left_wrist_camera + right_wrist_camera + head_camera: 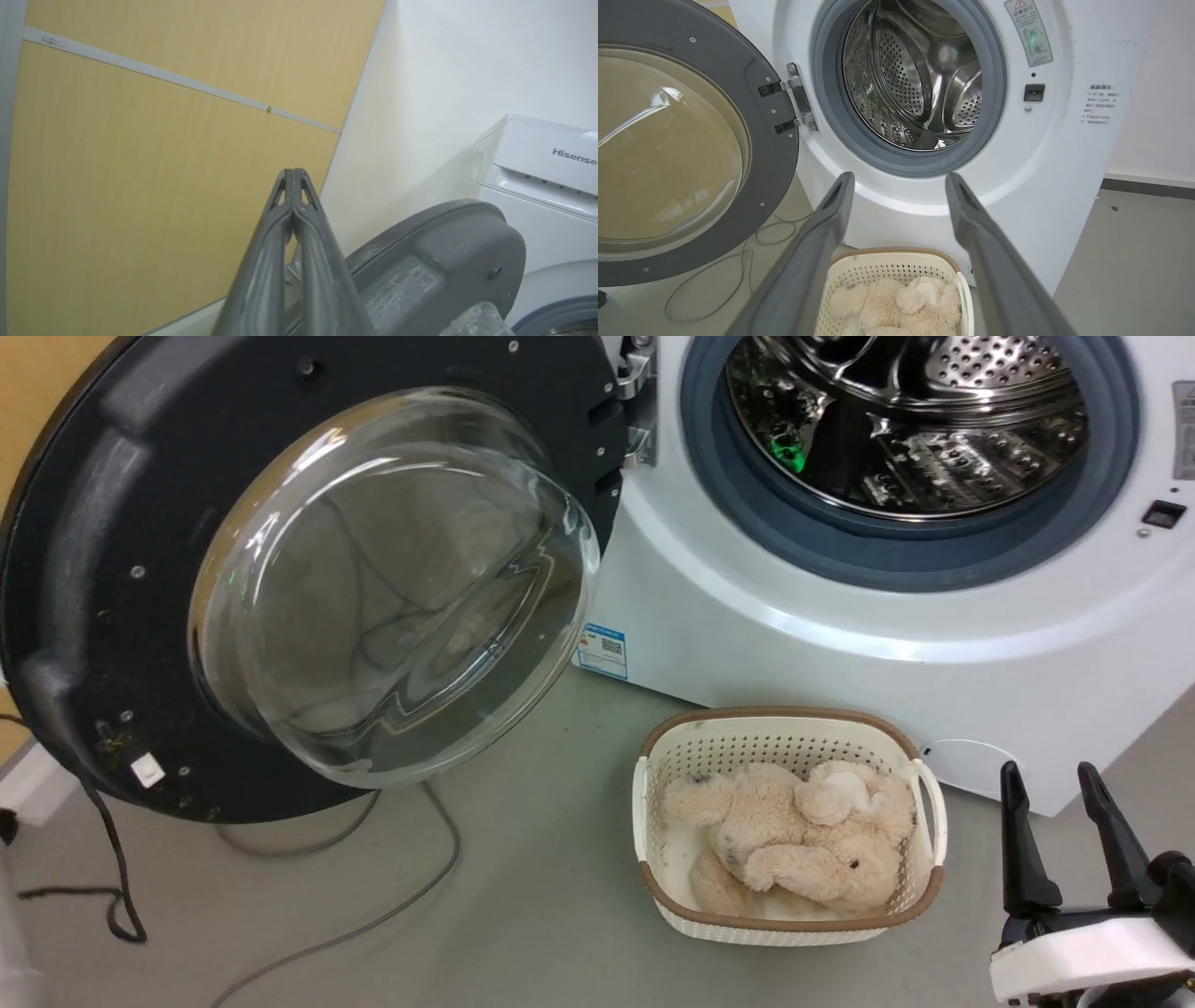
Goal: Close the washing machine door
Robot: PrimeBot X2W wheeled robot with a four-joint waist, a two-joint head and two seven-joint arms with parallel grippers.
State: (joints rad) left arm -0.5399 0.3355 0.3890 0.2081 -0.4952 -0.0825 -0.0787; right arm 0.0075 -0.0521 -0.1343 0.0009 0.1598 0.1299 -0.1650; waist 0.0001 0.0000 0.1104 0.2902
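Right gripper (1047, 770): fingers spread wide with nothing between them. It is parked low before the washer (794, 644), probably idle.
Left gripper (293, 173): fingers pressed together, empty. It is by the door (308, 579) rim, on the side away from the washer, seemingly set to push. I cannot tell if it touches.
Door: swung wide open, left of the washer's mouth, hung on a metal hinge (635, 401). Glossy black rim, bulging clear glass.
Washer: smooth white shell, grey rubber ring (934, 555), perforated steel drum (990, 373).
Basket (784, 714): cream perforated plastic with a brown rim, on the floor just before the washer, holding a fluffy beige plush (803, 840).
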